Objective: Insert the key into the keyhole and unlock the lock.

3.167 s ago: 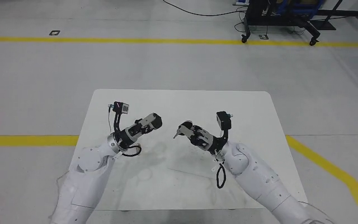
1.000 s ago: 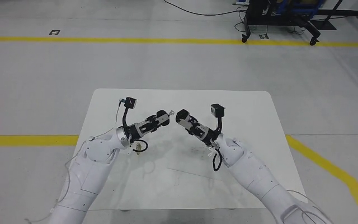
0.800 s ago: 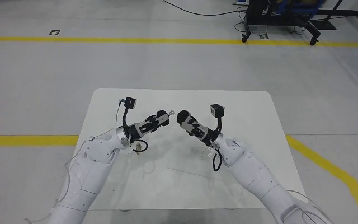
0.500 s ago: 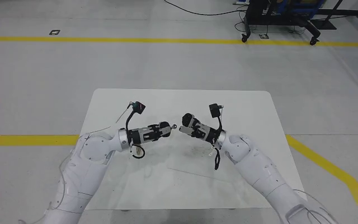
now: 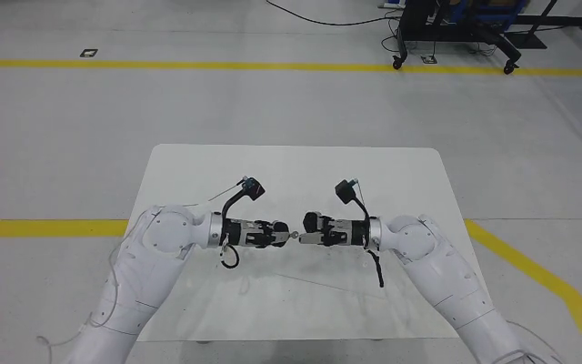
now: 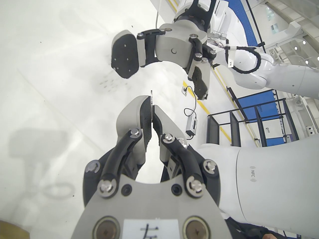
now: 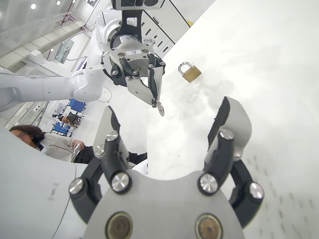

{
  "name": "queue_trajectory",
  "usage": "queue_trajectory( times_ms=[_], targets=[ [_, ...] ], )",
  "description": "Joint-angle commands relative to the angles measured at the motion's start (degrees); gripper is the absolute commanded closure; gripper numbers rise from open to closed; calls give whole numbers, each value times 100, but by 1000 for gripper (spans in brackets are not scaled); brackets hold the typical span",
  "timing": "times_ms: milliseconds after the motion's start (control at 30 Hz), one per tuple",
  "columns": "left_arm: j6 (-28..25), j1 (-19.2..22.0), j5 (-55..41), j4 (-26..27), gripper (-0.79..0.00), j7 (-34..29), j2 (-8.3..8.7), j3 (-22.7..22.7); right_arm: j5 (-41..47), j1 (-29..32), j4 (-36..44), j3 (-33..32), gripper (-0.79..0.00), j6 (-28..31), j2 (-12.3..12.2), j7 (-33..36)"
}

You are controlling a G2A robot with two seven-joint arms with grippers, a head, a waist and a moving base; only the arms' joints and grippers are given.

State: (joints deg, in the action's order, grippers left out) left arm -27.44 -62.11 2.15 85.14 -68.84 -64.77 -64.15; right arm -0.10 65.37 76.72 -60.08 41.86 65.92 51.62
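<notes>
My left gripper (image 6: 151, 105) is shut on a thin silver key (image 6: 151, 97), whose round end sticks out past the fingertips. In the right wrist view that left gripper (image 7: 155, 101) holds the key (image 7: 161, 108) round end down above the table. My right gripper (image 7: 168, 110) is open with nothing between its fingers, and faces the left one a short gap away. The top view has the left gripper (image 5: 282, 236) and the right gripper (image 5: 307, 238) tip to tip over the table's middle. A brass padlock (image 7: 190, 72) with a shut silver shackle lies flat on the table beyond the left gripper.
The white table (image 5: 364, 173) is bare around the arms except for the padlock. A dark equipment cart (image 5: 455, 32) stands far back on the floor, past a yellow floor line (image 5: 182, 65).
Both arms have swung toward the table's front and levelled out, so the grippers now face each other closely. The left gripper stays shut on the key.
</notes>
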Motion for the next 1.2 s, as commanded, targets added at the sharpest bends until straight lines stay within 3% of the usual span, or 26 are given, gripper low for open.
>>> queue_trajectory(
  times_ms=[0, 300, 467, 533, 600, 733, 767, 800, 833, 933, 1167],
  targets=[
    [-2, 38, -20, -40, 0, 13, 3, 37, 47, -10, 3, 11, -360, -10, -8, 39],
    [-33, 160, -85, -147, 0, 30, 17, 199, 147, -114, -117, 227, -317, 17, 12, 55],
    [-97, 186, -119, -168, 0, 82, 33, 239, 216, -177, -202, 325, -246, 82, 25, 43],
    [-121, 190, -134, -172, 0, 97, 40, 256, 247, -194, -217, 345, -200, 104, 23, 52],
    [-151, 194, -167, -167, 0, 105, 44, 287, 233, -204, -219, 335, 0, 182, 20, -13],
    [-153, 226, -184, -212, 0, 122, 53, 334, 186, -181, -208, 335, 0, 302, 10, -120],
    [-151, 233, -186, -220, -259, 133, 56, 340, 185, -171, -204, 335, 0, 324, 6, -132],
    [-149, 236, -186, -230, -686, 172, 60, 334, 192, -163, -203, 331, 0, 350, 1, -140],
    [-163, 235, -203, -236, -785, 232, 64, 318, 197, -156, -211, 323, 0, 368, -6, -143],
    [-214, 179, -329, -255, -785, 536, 76, 222, 262, -123, -233, 276, 0, 434, -31, -146],
    [-226, 173, -336, -251, -785, 539, 79, 217, 720, -76, -437, -149, 0, 765, -150, -233]
  ],
)
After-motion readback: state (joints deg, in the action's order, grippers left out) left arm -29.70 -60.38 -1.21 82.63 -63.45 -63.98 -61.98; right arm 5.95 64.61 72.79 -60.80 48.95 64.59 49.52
